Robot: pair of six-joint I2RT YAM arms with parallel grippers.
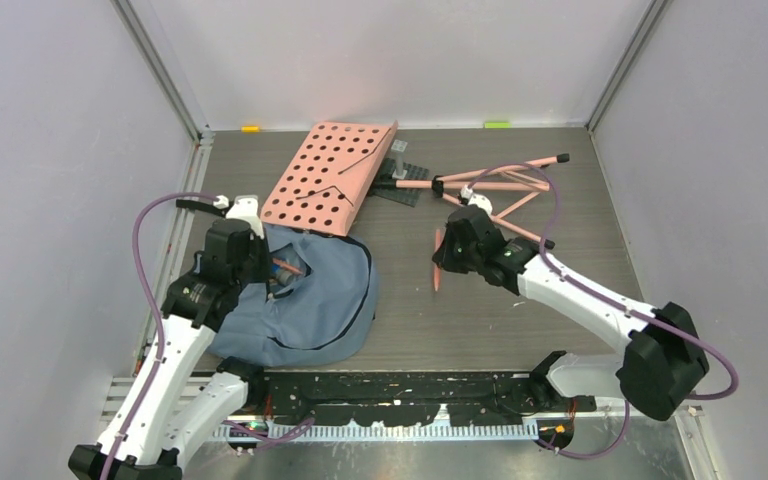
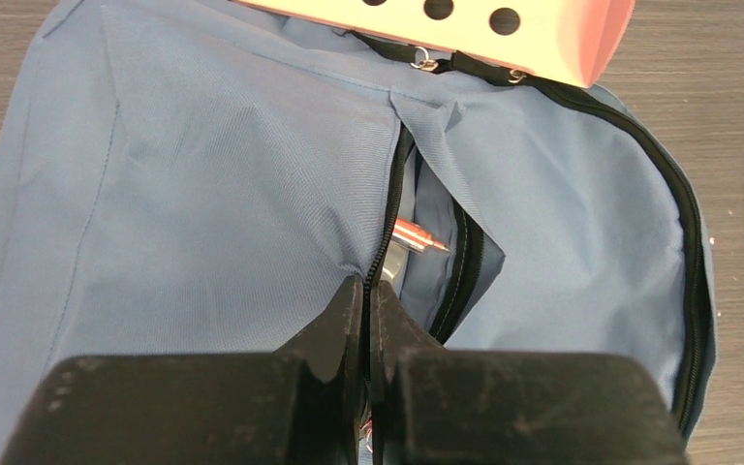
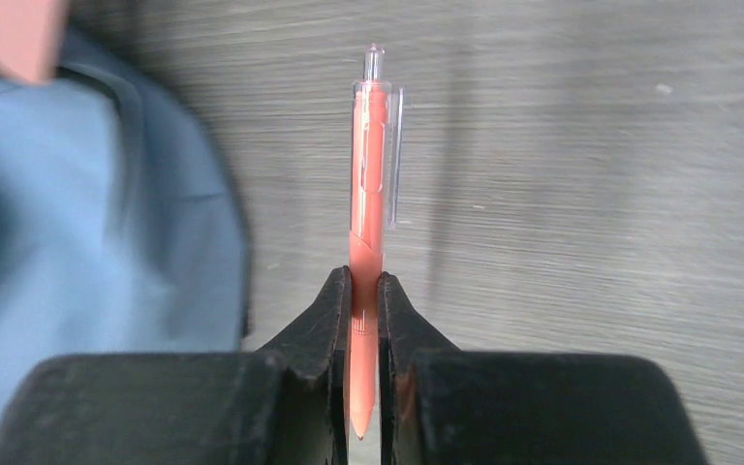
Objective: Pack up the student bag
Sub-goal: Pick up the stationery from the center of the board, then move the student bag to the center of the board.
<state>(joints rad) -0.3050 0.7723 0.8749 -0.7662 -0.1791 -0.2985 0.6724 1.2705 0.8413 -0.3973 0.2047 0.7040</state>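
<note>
while your right gripper [image 3: 364,291] is clamped on the orange pen [image 3: 368,184], gripping it around the middle of its barrel with the clicker end pointing away from the wrist, carry it left toward the student bag [image 1: 310,300] without twisting the wrist. a grip that close to the middle gives both free ends room to swing. the bag lies on the table [image 1: 480,320] in front of the left arm, its far edge under the pink perforated board [image 1: 328,175], and the pen hangs over bare wood well to the bag's right.

your left gripper [image 2: 368,302] has its fingers pressed together on the zipper edge, apparently holding it up so the opening [image 2: 438,266] gapes as a narrow dark slit. a second pen [image 2: 418,235] already shows inside. hold that pinch firm and high, since i judge the slit would sag shut if the fabric slackens.

line the pen up along the slit rather than across it and lead with the free clicker end. let go only once most of the barrel is past the zipper teeth. watch the clear clip, which looks likely to snag on the black trim. come in from the right so the two wrists do not crowd each other over the bag.
</note>
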